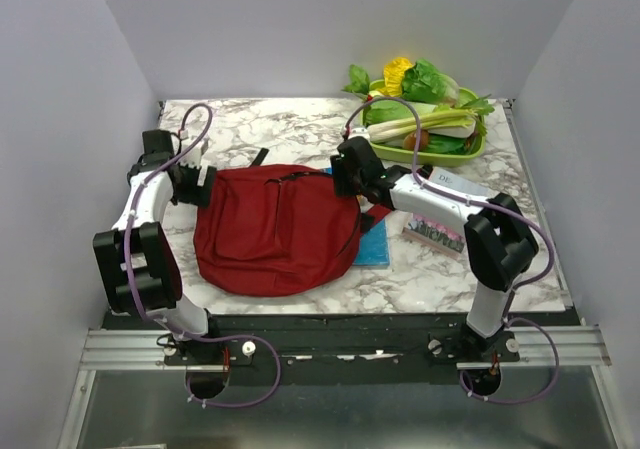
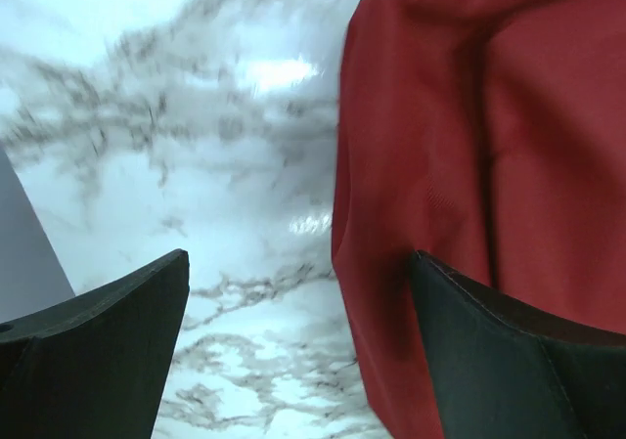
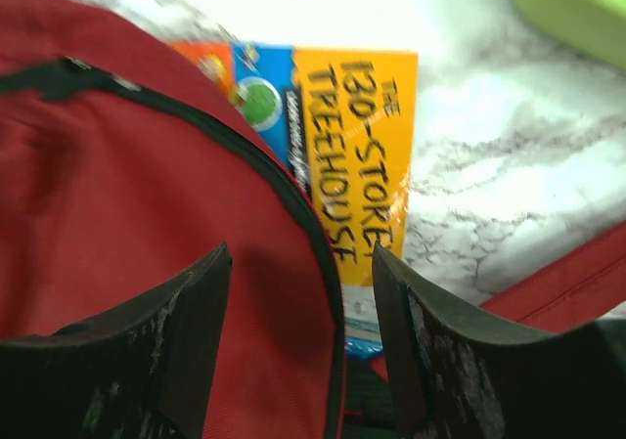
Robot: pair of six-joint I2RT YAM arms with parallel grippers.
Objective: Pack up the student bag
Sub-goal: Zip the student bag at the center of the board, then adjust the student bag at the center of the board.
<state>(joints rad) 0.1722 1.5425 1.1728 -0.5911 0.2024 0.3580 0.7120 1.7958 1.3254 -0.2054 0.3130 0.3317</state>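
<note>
The left arm [image 1: 145,204] is a white-and-black jointed limb with a lilac cable [image 1: 190,129] looped along it. It rises from its base at the near edge, folds at a bulky black elbow [image 1: 135,259] and reaches forward. Its black two-finger left gripper [image 1: 197,185] points toward the right. In the wrist view its dark wedge-shaped fingers [image 2: 98,351] stand wide apart, pinching nothing. The right arm [image 1: 430,197], built alike, bends at its own black elbow [image 1: 497,239] and stretches leftward. The right gripper [image 1: 347,174] sits low, its scuffed black fingers [image 3: 147,351] parted too — less widely, not clamped.
</note>
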